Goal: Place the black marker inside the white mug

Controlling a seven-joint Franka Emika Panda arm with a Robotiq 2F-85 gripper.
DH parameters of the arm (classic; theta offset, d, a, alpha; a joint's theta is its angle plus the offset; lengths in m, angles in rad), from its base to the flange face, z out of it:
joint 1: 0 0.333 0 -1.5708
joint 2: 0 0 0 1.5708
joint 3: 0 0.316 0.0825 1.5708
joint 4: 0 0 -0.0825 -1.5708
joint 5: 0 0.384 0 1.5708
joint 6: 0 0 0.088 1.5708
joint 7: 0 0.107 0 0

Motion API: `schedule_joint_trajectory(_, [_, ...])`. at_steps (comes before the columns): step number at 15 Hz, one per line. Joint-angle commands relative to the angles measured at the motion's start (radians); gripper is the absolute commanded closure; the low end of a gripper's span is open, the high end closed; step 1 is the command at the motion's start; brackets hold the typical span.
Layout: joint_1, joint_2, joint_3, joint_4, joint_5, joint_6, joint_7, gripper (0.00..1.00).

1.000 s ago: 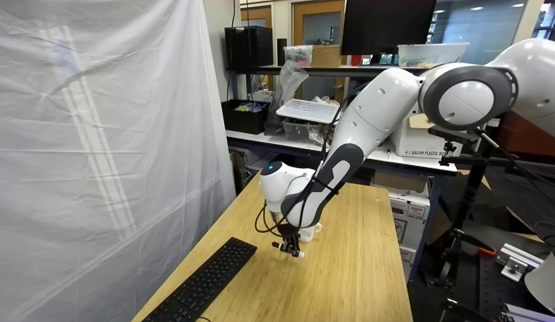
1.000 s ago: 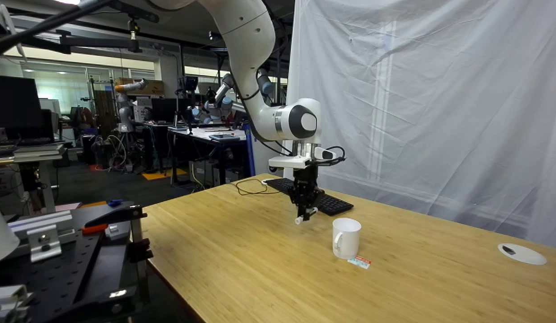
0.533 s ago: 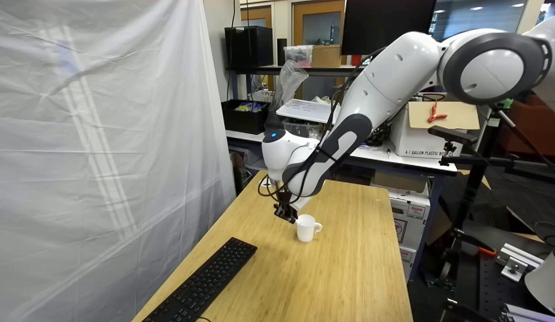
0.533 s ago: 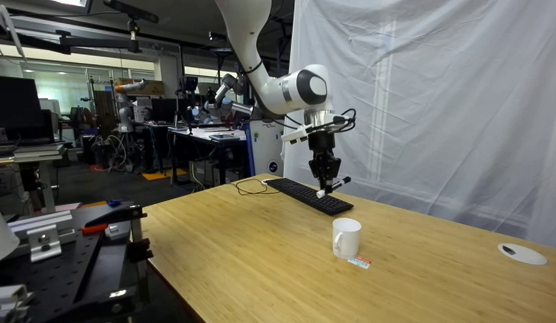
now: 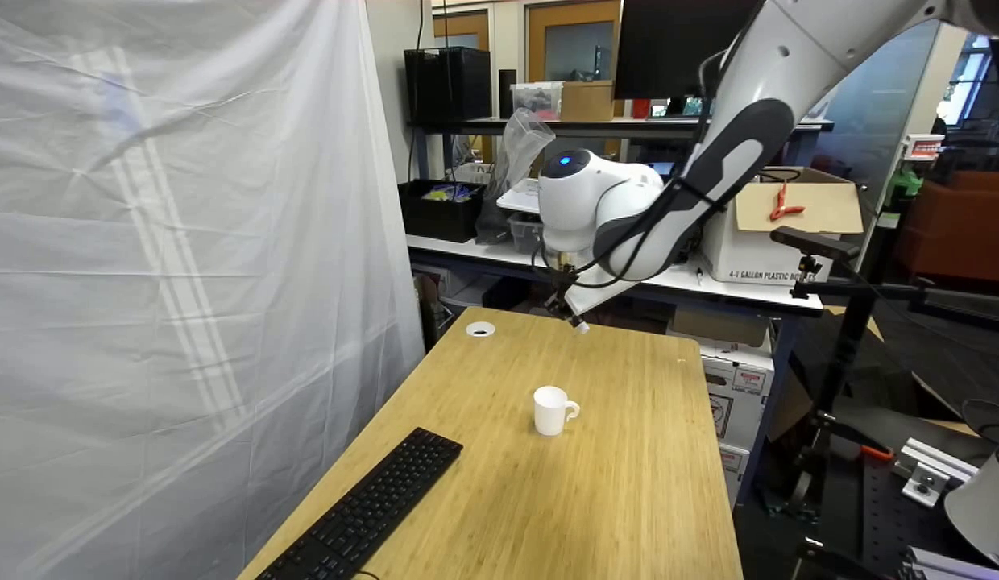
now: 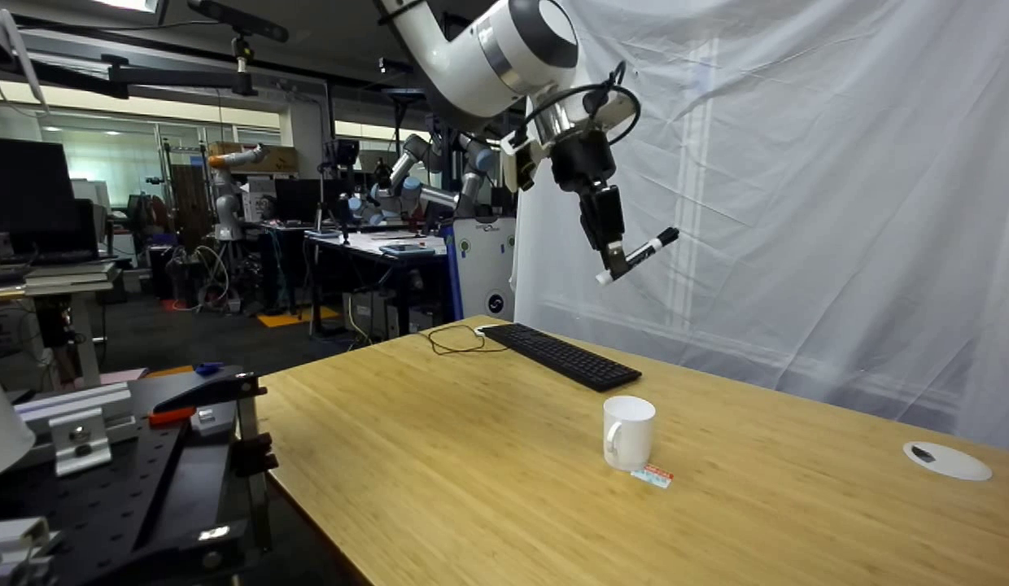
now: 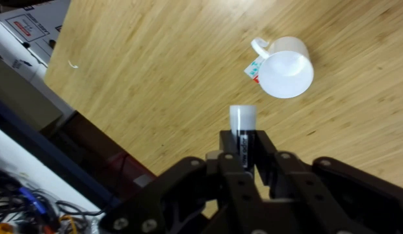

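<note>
The black marker point(image 6: 644, 252) has a white end and a black cap and is held tilted in the air. In the wrist view its white end point(image 7: 242, 117) points up the picture toward the mug. My gripper point(image 6: 615, 255) is shut on the marker near the white end, high above the table. It also shows in the wrist view point(image 7: 243, 143) and in an exterior view point(image 5: 565, 310), where only the marker's white tip is clear. The white mug point(image 6: 629, 433) stands upright on the table, open top up, in both exterior views point(image 5: 549, 411). In the wrist view the mug point(image 7: 286, 73) looks empty.
A black keyboard point(image 6: 563, 356) lies along the curtain side point(image 6: 765, 203). A small printed label point(image 6: 654, 476) lies against the mug's base. A flat white disc with a dark centre point(image 6: 948, 461) lies farther along the table. A loaded shelf point(image 5: 483, 250) stands beyond the table end.
My gripper has risen well above the table with the marker in it and moved past the mug toward the shelf end. The wrist has tilted. The mug has stayed in place.
</note>
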Motion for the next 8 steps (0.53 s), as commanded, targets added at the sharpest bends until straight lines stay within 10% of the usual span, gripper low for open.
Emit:
schedule_joint_trajectory(1, [0.111, -0.13, -0.143, -0.142, -0.221, 0.057, 0.276, 0.95])
schedule_joint_trajectory(5, [0.148, -0.113, -0.188, -0.057, -0.389, 0.0, 0.572, 0.95])
schedule_joint_trajectory(6, [0.004, -0.107, -0.032, -0.005, -0.452, -0.04, 0.661, 0.95])
schedule_joint_trajectory(8, [-0.047, -0.05, 0.036, 0.092, -0.492, -0.098, 0.767, 0.95])
